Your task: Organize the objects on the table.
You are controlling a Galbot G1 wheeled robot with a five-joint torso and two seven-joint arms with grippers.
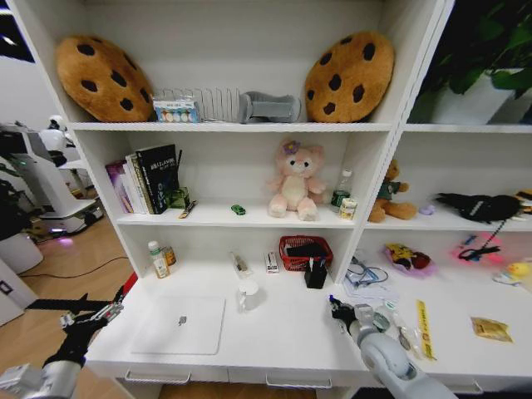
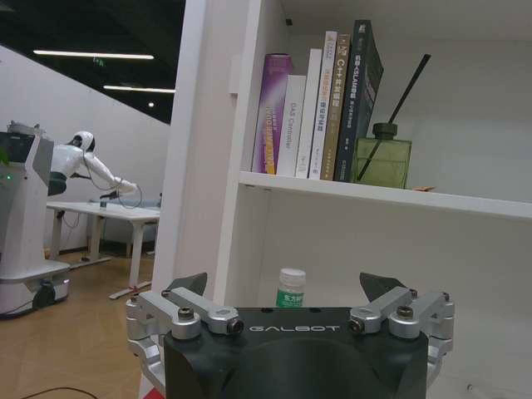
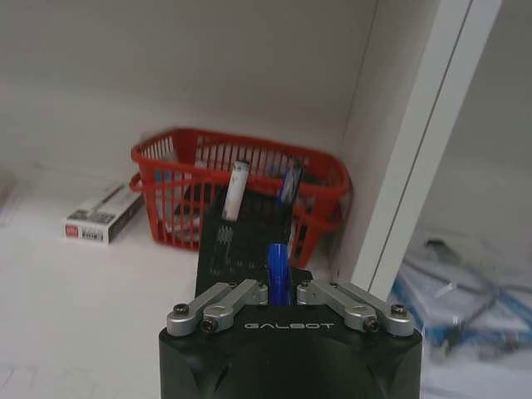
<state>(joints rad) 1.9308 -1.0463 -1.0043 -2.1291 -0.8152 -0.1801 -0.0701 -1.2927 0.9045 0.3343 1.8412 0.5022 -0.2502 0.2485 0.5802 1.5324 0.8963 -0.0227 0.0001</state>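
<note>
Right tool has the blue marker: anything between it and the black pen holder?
Nothing visible. The right tool grips the blue marker and faces the black mesh pen holder directly; bare white desk lies between. The red plastic basket sits behind the holder, out of the path.

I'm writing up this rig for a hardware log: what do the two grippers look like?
Both the left gripper and the right gripper have a black housing lettered GALBOT in white, with silver metal finger linkages fastened by dark bolts. The left gripper's fingers end in black tips.
</note>
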